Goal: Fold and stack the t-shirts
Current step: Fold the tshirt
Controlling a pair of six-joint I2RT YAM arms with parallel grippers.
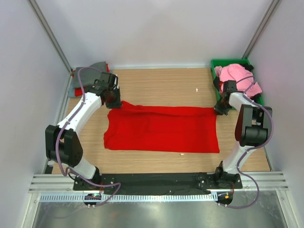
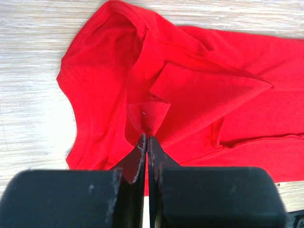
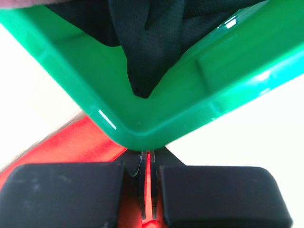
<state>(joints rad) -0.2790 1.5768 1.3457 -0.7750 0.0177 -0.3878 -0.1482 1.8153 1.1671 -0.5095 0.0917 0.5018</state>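
green bin (image 3: pixel 190 99): cut off at both sides.
dark shirt (image 3: pixel 152 42): cut off at the top.
white speck (image 1: pixel 196 89): too small to be named.

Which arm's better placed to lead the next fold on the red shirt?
Left, likely. The left gripper is shut on a raised pinch of the red t-shirt. The right gripper sits tight by the green bin corner, grip unclear.

The big shirt (image 1: pixel 161 129) is plain bright red on a pale wood-grain tabletop (image 1: pixel 161 85). Right of it the bin (image 1: pixel 227 61) is glossy green, holding a pink shirt (image 1: pixel 235 73) and dark cloth (image 3: pixel 152 42). Left of it lies a grey shirt (image 1: pixel 97 66). The left fingers (image 2: pixel 135 161) are matte black.
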